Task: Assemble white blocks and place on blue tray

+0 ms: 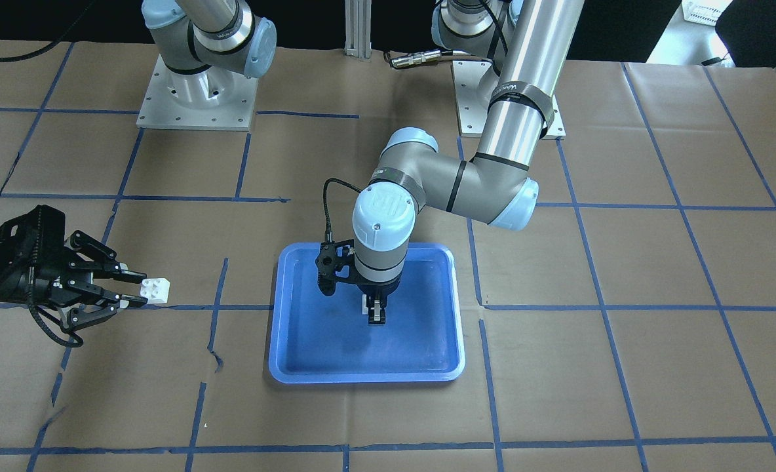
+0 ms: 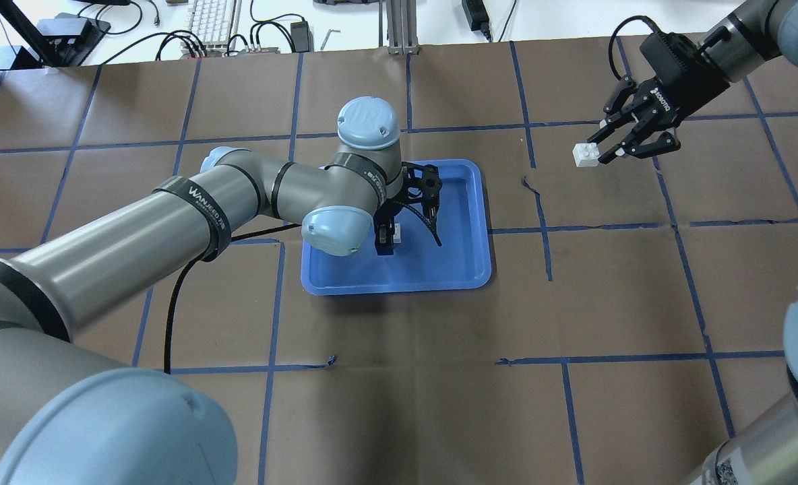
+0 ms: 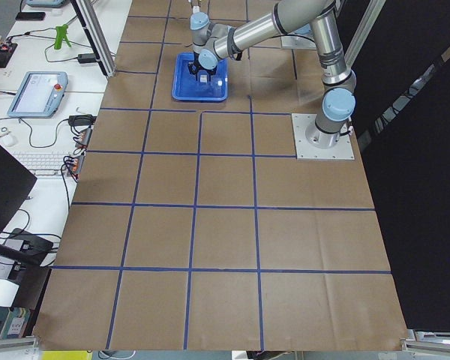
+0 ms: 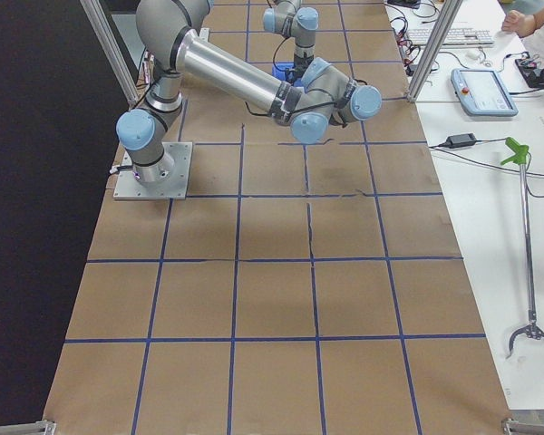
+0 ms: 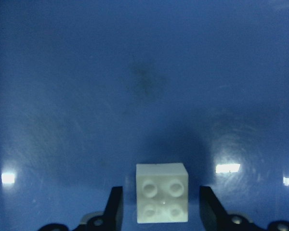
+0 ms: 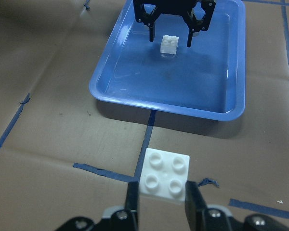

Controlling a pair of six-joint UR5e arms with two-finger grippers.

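One white block point(image 5: 162, 199) sits studs-up on the floor of the blue tray point(image 1: 362, 377), also seen in the right wrist view point(image 6: 170, 44). My left gripper point(image 1: 376, 314) points straight down over it. Its fingers point(image 5: 114, 208) stand on either side of the block with a gap on each side, so it is open. My right gripper point(image 1: 137, 287) is shut on the second white block point(image 1: 154, 289) and holds it off the tray's side over the brown paper. The held block also shows in the right wrist view point(image 6: 164, 177) and in the overhead view point(image 2: 586, 154).
The table is covered in brown paper point(image 2: 439, 404) with a grid of blue tape lines. The left arm's elbow and forearm point(image 2: 237, 195) hang over the tray's near-left side. The arm bases point(image 1: 198, 98) stand at the robot's edge. Cables and a keyboard point(image 2: 213, 20) lie beyond the far edge.
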